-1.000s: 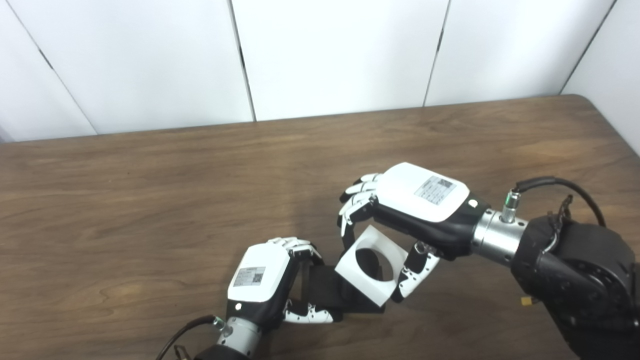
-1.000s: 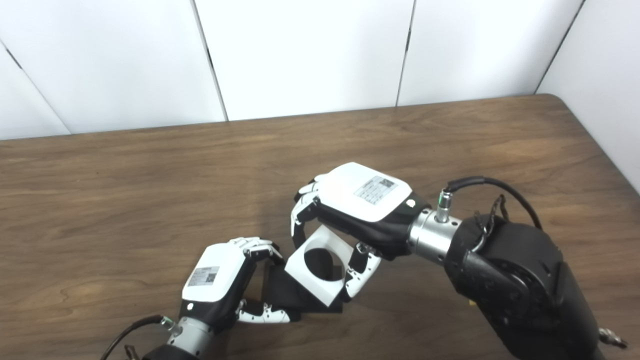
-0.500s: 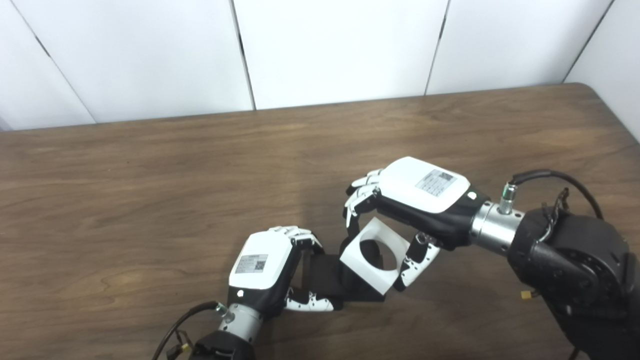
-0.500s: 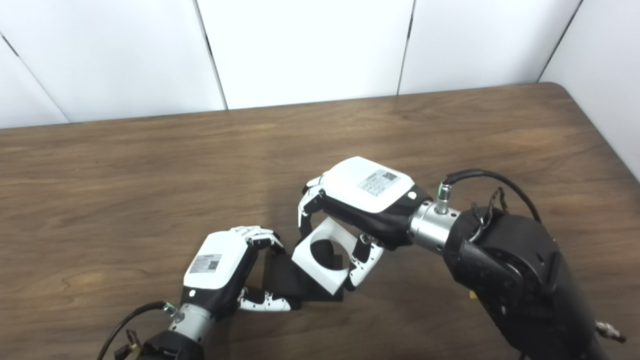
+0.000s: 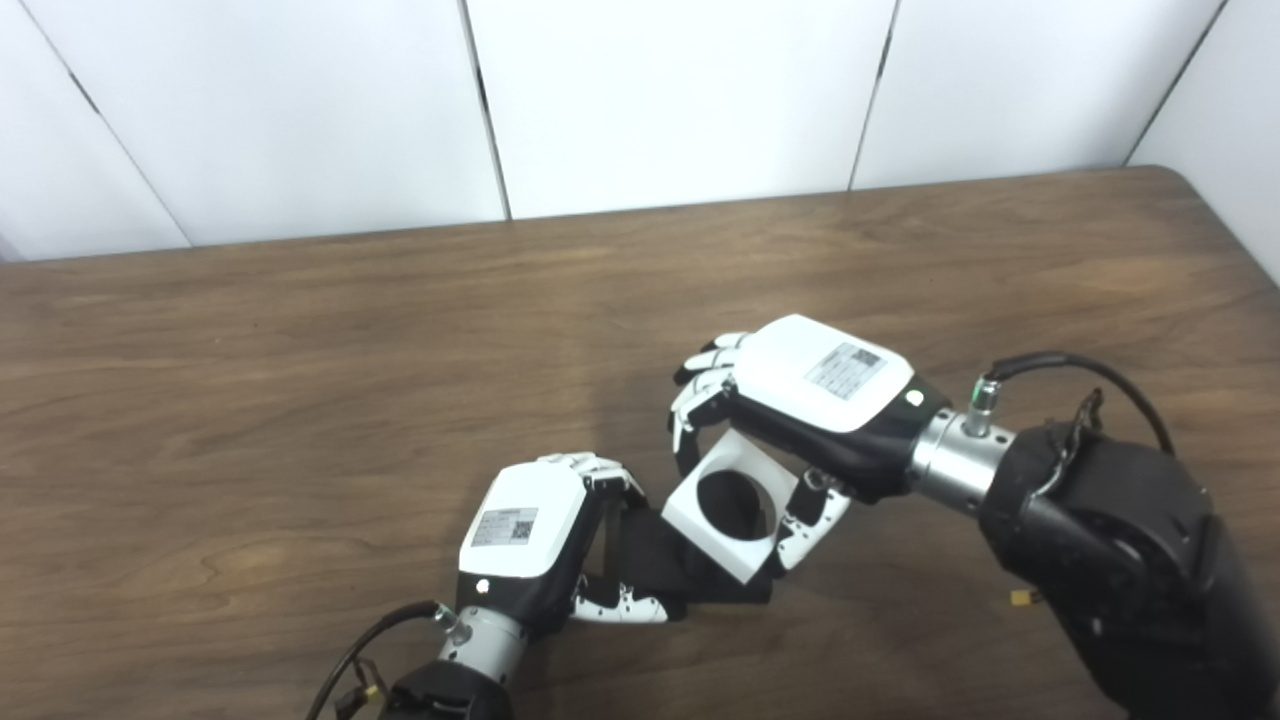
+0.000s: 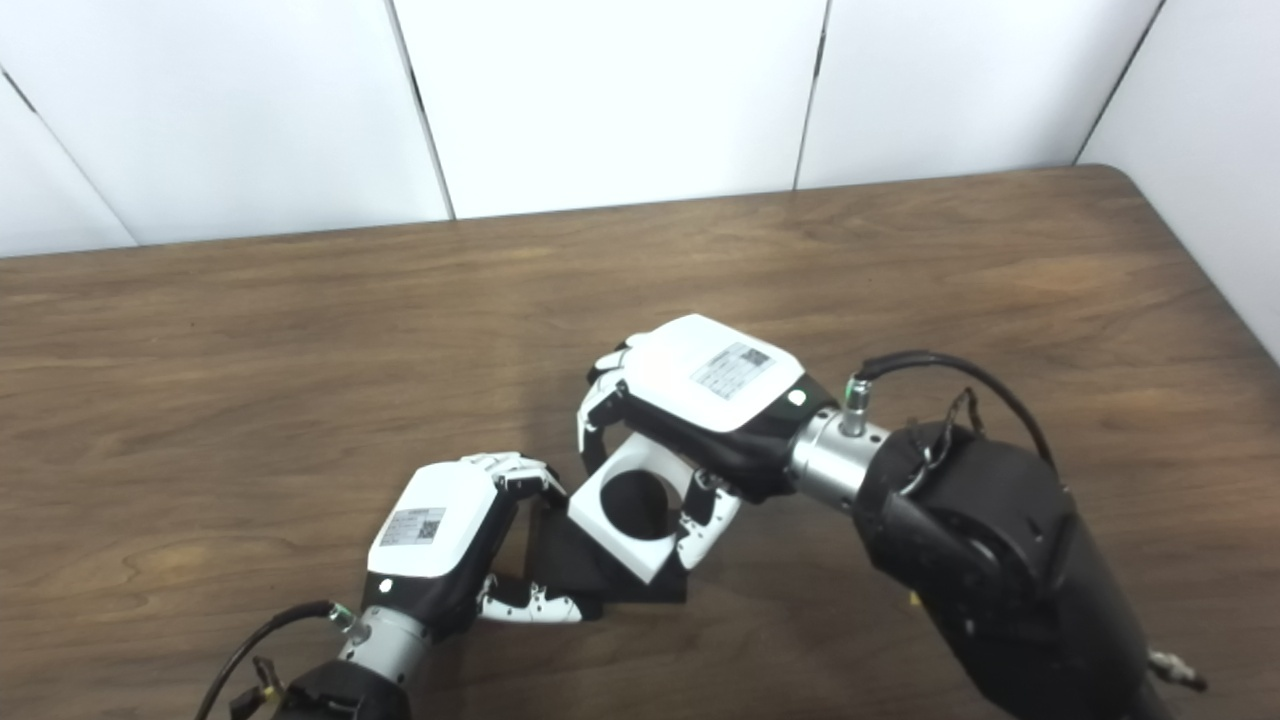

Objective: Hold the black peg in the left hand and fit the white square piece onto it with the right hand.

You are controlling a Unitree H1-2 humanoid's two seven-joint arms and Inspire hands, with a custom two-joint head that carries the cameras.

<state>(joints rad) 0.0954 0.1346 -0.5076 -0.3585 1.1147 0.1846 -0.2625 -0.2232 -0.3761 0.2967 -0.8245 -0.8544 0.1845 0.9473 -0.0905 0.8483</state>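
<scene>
White wall panels stand behind a brown wooden table (image 5: 300, 360), and both hands meet near its front edge. The left hand (image 5: 530, 540) is part open, gripping the left end of the black peg's base, fingers on the far side and thumb on the near side, with the peg's free end pointing up toward the camera. The right hand (image 5: 800, 400) grasps the white piece (image 5: 725, 505) by its outer edges, fingers on the far side and thumb on the near right edge, so the round hole in its middle is unobstructed. The piece is tilted, its lower left corner lying over the dark end of the peg; whether the peg has entered the hole cannot be told, since only darkness shows through the opening. Judging by its crisp edges and thick walls, the piece is probably rigid moulded or printed plastic, light and unlikely to bend or crack under a firm pinch, though its smooth faces may slip if pushed hard against the peg. Holding it by opposite edges, as now, seems the right place, because it leaves the hole free and lets the wrist tip the piece square to the peg. The peg looks equally stiff, and the left grip sits on its base, leaving the upper end free for the fit.
</scene>
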